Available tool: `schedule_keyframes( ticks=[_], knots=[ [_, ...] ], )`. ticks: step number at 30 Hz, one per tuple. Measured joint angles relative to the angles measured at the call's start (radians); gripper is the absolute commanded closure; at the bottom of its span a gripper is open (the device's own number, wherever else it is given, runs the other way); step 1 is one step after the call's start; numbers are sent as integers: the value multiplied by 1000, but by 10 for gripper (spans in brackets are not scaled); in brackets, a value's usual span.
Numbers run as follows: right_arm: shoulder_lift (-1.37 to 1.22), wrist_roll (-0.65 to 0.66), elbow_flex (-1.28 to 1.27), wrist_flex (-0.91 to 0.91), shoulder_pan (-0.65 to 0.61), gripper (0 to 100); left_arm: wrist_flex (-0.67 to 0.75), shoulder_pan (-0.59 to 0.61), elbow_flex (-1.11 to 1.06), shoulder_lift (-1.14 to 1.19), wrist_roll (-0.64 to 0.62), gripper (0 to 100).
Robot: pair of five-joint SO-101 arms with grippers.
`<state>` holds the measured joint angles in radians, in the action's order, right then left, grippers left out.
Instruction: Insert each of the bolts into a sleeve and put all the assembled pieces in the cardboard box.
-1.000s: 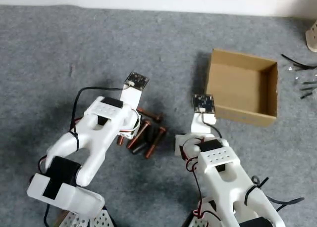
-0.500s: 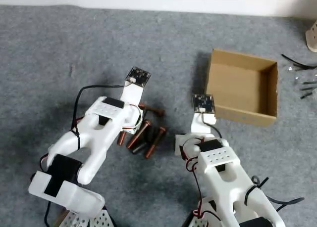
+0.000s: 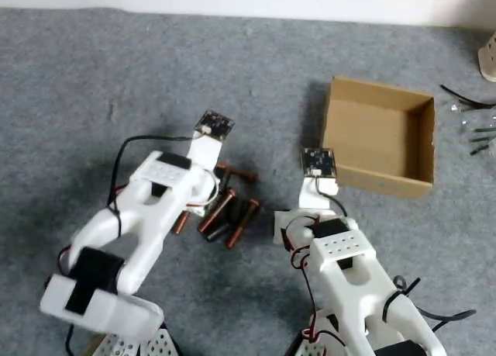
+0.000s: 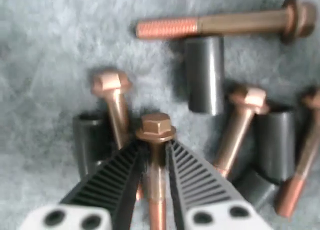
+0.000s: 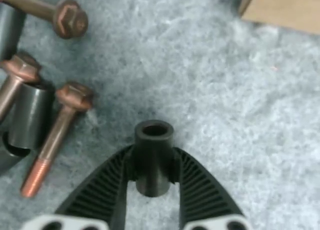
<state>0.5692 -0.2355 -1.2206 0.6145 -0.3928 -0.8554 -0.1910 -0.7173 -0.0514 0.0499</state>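
Two parts are held: the left gripper point(image 4: 156, 146) clamps a bolt point(image 4: 157, 127) by its shaft, and the right gripper point(image 5: 154, 155) clamps a sleeve point(image 5: 154, 136). In the high view a pile point(image 3: 229, 210) of loose bolts and sleeves lies at centre, between the arms. The box point(image 3: 387, 179) sits upper right, with cables point(image 3: 473, 119) at the right edge.

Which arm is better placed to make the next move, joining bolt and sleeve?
Probably the left. The left gripper is shut on a bolt, while the right gripper holds a sleeve with its open end free to receive it.
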Motion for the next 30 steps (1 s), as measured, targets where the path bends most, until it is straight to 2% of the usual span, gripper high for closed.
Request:
schedule_keyframes(
  ticks=[7,13,23,30],
  knots=[
    [0,0,0,0,0,993,184,-2,-321,-354,41,995],
    [0,0,0,-81,0,993,319,-5,-548,-667,41,995],
    [-2,0,-5,-133,0,993,345,0,-658,-888,44,995],
    [-2,0,-34,-215,0,993,345,78,-730,-1053,41,995]
  ],
)
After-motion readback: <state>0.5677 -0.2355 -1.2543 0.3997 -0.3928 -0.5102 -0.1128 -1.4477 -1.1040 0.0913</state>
